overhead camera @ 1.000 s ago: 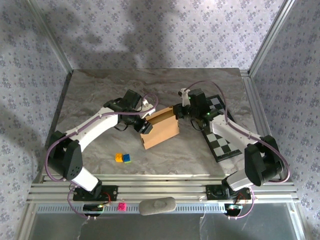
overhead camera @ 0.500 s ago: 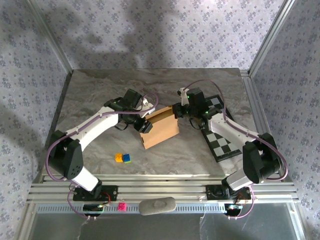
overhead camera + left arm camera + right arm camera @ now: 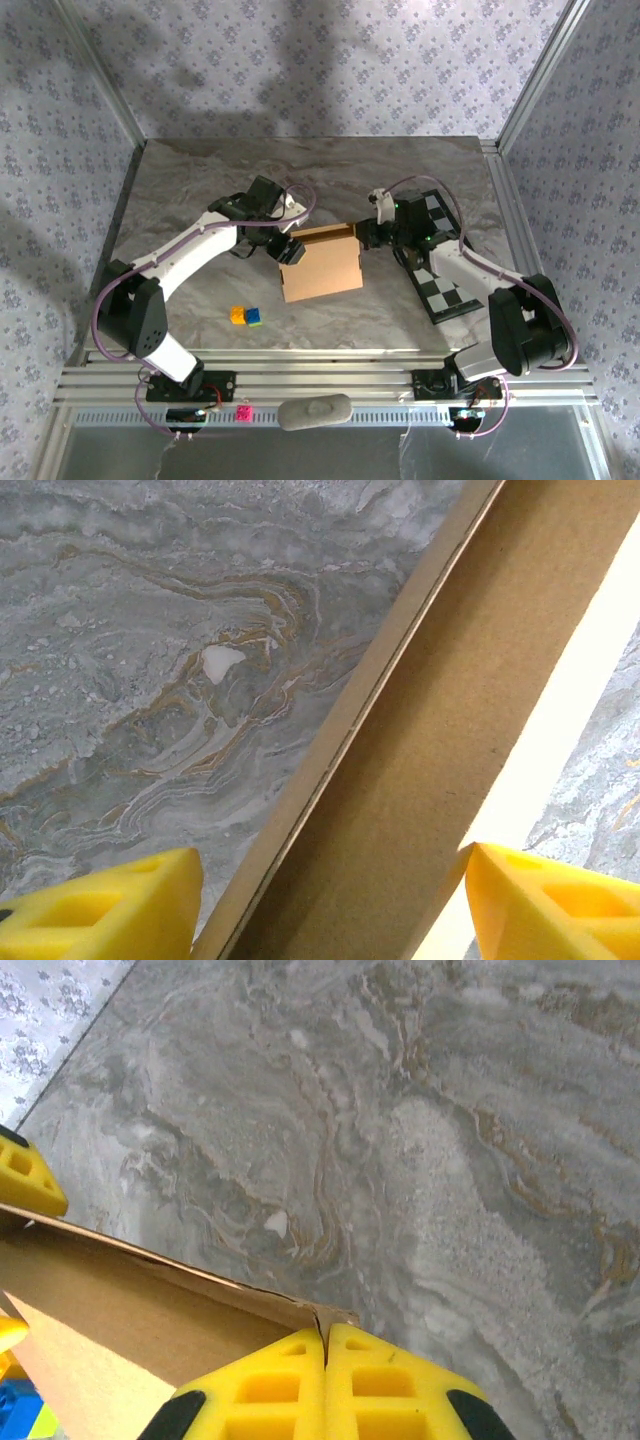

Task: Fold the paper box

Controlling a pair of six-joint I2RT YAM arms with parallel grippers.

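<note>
Bench (image 3: 200, 190), overhead view: the paper box (image 3: 322, 268) sits about mid-bench. Its broad tan face is turned up, and a narrower, darker strip runs along its far side.

Left end effector (image 3: 290, 248): at the box's far-left corner. In the left wrist view its yellow fingers (image 3: 100, 905) stand wide apart with a cardboard wall running between them, so it is open and straddling that wall. I cannot tell whether either finger touches the cardboard.

Right end effector (image 3: 368, 236): at the box's far-right corner. In the right wrist view its yellow pads (image 3: 270, 1395) are pressed together with no gap, so it is closed. The tips sit right against the corner of the cardboard edge, where there is a short slit. I cannot tell whether any cardboard is nipped between them.

Other items: a black-and-white checkerboard (image 3: 445, 285) lies flat toward the right edge, partly under the right arm. Two small blocks, one orange-yellow (image 3: 238, 315) and one blue-green (image 3: 255, 318), touch each other near the near edge, left of the box and well apart from it.
</note>
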